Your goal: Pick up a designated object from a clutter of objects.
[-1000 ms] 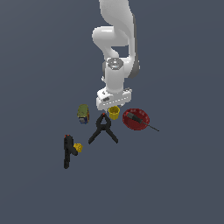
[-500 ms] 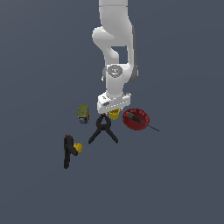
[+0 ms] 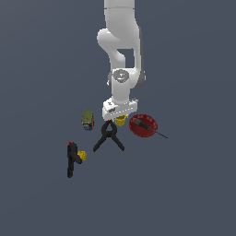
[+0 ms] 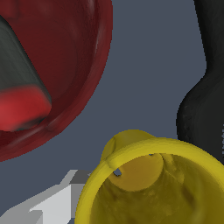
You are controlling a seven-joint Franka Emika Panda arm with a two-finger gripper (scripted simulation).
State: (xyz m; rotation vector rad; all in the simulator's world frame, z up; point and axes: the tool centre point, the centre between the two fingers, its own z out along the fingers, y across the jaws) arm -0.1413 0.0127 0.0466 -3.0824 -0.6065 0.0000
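Yellow cup (image 3: 120, 121): upright on the desk, mouth up, directly beneath my gripper (image 3: 119, 116), between black spring clamp (image 3: 109, 137) and red bowl (image 3: 143, 126). One grey finger (image 4: 48, 205) sits outside its rim; whether my jaws are released or clenched, I cannot tell.

The yellow cup (image 4: 151, 188) is showing a dull, slightly mottled inside; the red bowl (image 4: 83, 65) is gleaming faintly; the black clamp (image 4: 203, 105) is looking matt.
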